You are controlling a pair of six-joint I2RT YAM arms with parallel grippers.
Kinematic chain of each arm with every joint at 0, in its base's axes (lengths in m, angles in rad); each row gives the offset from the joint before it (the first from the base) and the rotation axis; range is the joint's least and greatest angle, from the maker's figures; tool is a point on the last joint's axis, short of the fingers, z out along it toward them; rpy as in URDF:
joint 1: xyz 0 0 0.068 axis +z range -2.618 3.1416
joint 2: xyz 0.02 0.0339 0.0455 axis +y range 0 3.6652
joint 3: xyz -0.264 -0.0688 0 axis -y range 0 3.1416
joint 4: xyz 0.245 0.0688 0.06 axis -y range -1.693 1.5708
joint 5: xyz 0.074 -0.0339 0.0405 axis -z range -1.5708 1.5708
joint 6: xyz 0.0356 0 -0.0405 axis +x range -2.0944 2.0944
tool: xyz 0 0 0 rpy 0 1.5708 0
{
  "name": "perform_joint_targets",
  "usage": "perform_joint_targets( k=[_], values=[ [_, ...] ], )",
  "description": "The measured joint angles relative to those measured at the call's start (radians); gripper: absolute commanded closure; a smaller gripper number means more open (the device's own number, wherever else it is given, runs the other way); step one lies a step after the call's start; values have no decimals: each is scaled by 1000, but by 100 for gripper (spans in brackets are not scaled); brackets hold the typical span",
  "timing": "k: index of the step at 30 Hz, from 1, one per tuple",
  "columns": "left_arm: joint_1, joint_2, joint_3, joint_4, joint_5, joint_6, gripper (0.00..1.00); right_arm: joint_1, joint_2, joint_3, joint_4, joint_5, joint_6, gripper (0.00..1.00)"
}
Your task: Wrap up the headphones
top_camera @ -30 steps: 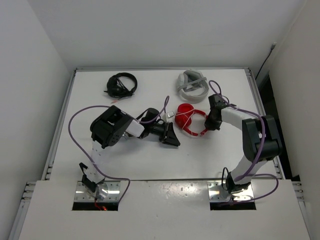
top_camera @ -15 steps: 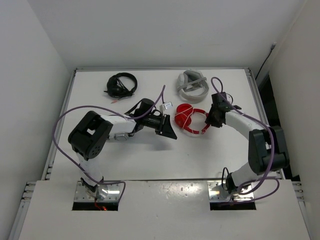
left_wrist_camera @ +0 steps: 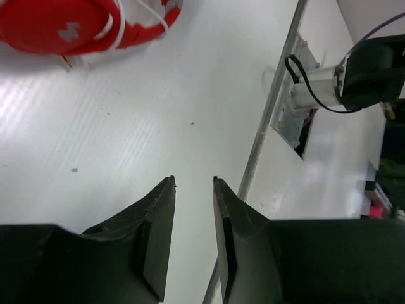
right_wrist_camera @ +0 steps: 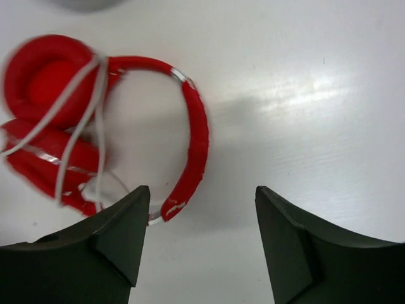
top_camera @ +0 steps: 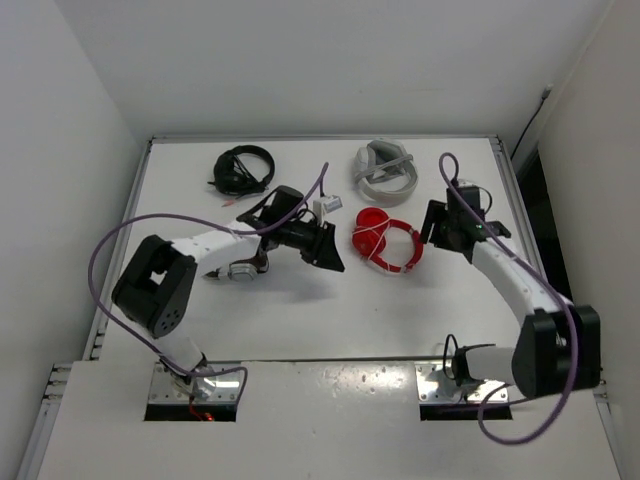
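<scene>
The red headphones (top_camera: 387, 243) lie flat on the white table, their thin white cable (right_wrist_camera: 95, 107) wound over the earcups (right_wrist_camera: 44, 76). My right gripper (top_camera: 430, 230) stands just right of them, wide open, and its jaws hold nothing. In the right wrist view the red headband (right_wrist_camera: 196, 145) curves down towards the right gripper (right_wrist_camera: 201, 190), nearer the left finger. My left gripper (top_camera: 335, 258) hovers just left of the headphones. The left wrist view shows the left gripper (left_wrist_camera: 193, 182) with a narrow bare gap, and the headphones (left_wrist_camera: 63, 25) lie at the top left.
Black headphones (top_camera: 243, 170) lie at the back left of the table and grey-silver headphones (top_camera: 385, 170) at the back middle. The table's near edge rail (left_wrist_camera: 253, 171) and the right arm's base (left_wrist_camera: 329, 82) show in the left wrist view.
The right gripper has opened, let go of the headband and drawn back to the right. The left arm has stretched out, its gripper shifting slightly towards the back.
</scene>
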State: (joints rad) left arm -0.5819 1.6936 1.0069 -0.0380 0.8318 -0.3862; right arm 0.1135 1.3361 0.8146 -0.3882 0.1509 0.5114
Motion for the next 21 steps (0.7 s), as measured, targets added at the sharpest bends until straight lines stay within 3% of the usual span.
perform_joint_targets(
  k=[2, 4, 5, 7, 10, 11, 12, 18, 21],
  values=[
    [5, -32, 65, -106, -38, 84, 60, -1, -98, 13, -13, -29, -70, 14],
    [17, -49, 131, -198, -68, 167, 51, -8, -180, 34, -22, -67, -158, 7],
    [29, -58, 152, -238, -85, 208, 36, -18, -211, 47, -31, -104, -213, 6],
    [66, -92, 175, -323, -133, 282, 26, -50, -250, 68, -52, -180, -317, 0],
    [126, -148, 177, -402, -218, 326, 15, -134, -269, 70, -114, -290, -449, 0],
    [148, -167, 174, -414, -241, 327, 5, -171, -269, 64, -131, -321, -483, 0],
    [172, -198, 166, -422, -271, 331, 0, -204, -269, 54, -150, -348, -512, 0],
    [247, -426, 27, -415, -412, 322, 0, -435, -288, -13, -251, -483, -632, 0],
    [256, -499, -41, -417, -450, 320, 0, -478, -299, -14, -266, -517, -659, 0]
  ],
)
